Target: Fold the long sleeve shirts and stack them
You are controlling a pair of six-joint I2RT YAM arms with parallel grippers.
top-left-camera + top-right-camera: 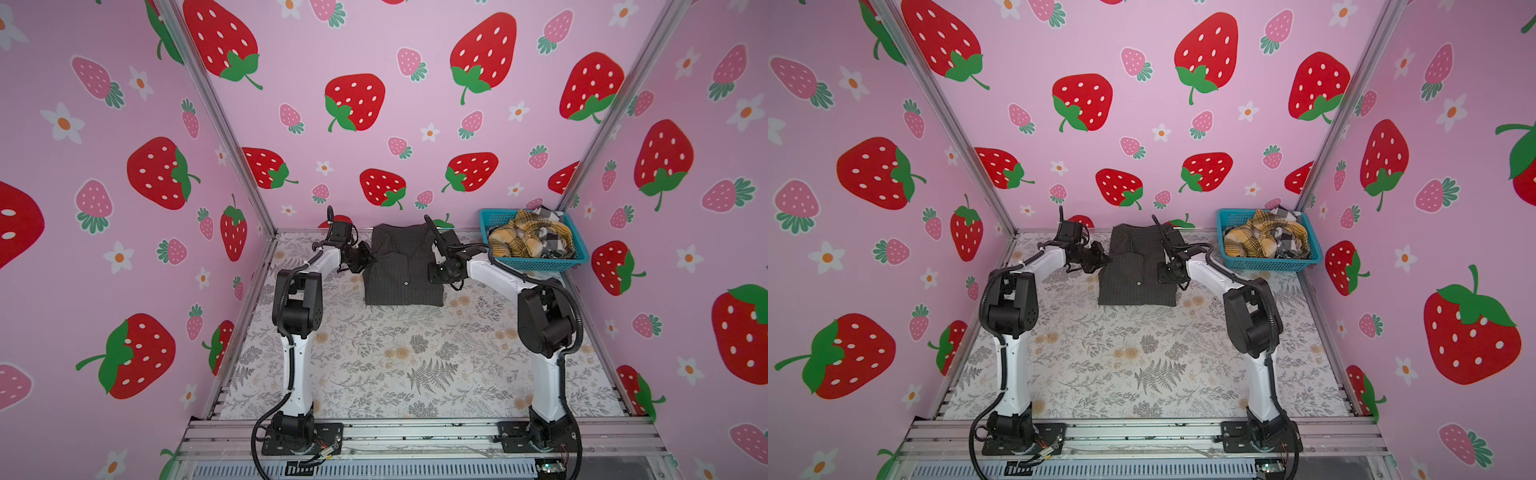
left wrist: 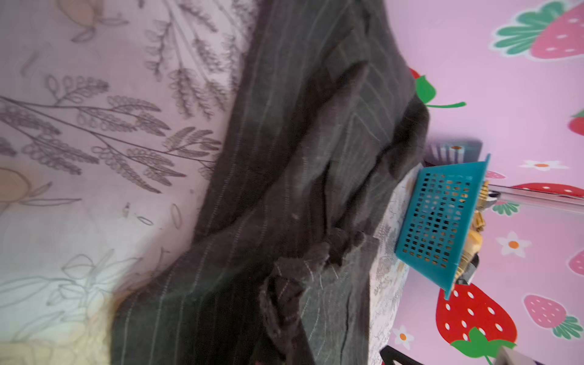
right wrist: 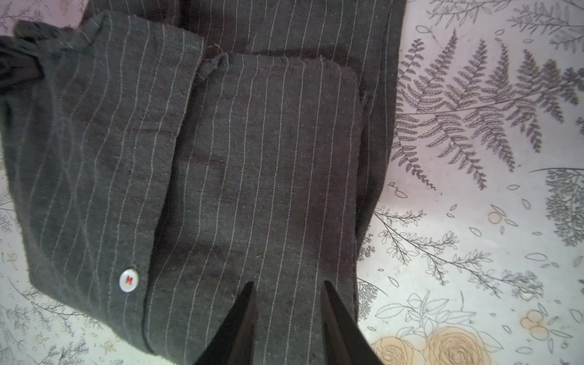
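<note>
Left end effector closed at charcoal shirt edge | right end effector parted above it | arms angled inward

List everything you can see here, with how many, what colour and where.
table: one, pale floral cover, under everything
walls: three, pink with strawberries, around the table
charcoal pinstripe shirt: one, dark grey with pale stripes, partly folded at the table's far middle
basket: one, teal mesh, table's far right corner
yellow plaid shirt: one, mustard, bundled in the basket
check shirt: one, black and white, in the basket too
left gripper: one, black, at the shirt's left edge, jaws shut
right gripper: one, black, over the shirt's right side, jaws apart
</note>
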